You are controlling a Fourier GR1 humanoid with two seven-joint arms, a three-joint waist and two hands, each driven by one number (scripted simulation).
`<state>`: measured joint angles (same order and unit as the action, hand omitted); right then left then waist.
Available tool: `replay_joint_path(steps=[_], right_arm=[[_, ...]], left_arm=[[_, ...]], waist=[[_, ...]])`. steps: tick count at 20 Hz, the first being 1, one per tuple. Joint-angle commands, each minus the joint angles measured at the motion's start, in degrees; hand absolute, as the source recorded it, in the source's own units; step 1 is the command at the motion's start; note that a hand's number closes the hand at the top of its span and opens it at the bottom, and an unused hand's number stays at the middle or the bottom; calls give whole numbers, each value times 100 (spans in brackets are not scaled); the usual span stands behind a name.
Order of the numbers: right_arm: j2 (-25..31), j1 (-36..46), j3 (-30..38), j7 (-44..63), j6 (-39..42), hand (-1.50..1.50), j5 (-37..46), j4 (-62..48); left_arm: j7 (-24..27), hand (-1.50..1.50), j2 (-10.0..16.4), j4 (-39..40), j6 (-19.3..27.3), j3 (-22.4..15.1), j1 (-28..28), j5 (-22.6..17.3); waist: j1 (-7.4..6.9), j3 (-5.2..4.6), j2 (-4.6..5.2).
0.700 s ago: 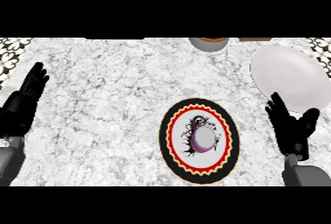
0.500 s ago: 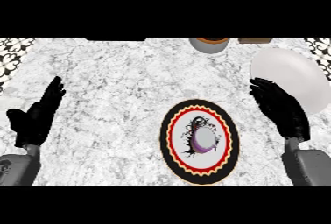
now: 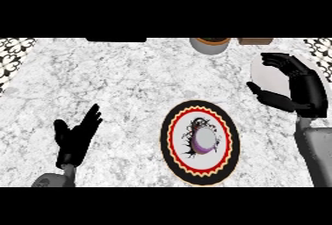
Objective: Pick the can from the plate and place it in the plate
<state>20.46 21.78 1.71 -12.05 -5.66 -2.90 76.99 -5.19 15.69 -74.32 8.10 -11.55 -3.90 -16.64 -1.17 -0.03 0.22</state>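
While can (image 3: 205,141) lies on patterned plate (image 3: 167,145), right hand (image 3: 304,90) over white plate (image 3: 269,75)

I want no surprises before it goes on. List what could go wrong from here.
1. The right hand shows over the white plate, apart from the can on the patterned plate. Swinging across, it might clip the white plate's rim.
2. The can sits alone mid-plate, so a sideways reach could tip it before the fingers close.
3. The left hand rests open at the lower left and steadies nothing.
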Motion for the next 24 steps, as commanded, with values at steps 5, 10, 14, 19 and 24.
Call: replay_joint_path(steps=[5,10,14,19,24], right_arm=[[351,-359,33,-317,769,-150,47,646],[1248,-217,-612,351,1652,-150,663,571],[1689,-252,-1064,1162,2252,-150,906,1279],[1467,-352,-1649,2155,2270,-150,1477,2057],[680,-80,-2068,3060,2230,-150,2131,2156]], left_arm=[[-404,0,-183,-495,113,-23,385,148],[-367,0,-411,-417,290,-195,372,280],[-500,0,-132,-552,48,40,343,94],[-92,0,-389,-369,83,-76,576,281],[-592,0,-322,-698,-48,59,348,243]], waist=[[121,2,-34],[135,-7,-32],[158,-10,-53],[133,-5,-36],[97,1,-27]])
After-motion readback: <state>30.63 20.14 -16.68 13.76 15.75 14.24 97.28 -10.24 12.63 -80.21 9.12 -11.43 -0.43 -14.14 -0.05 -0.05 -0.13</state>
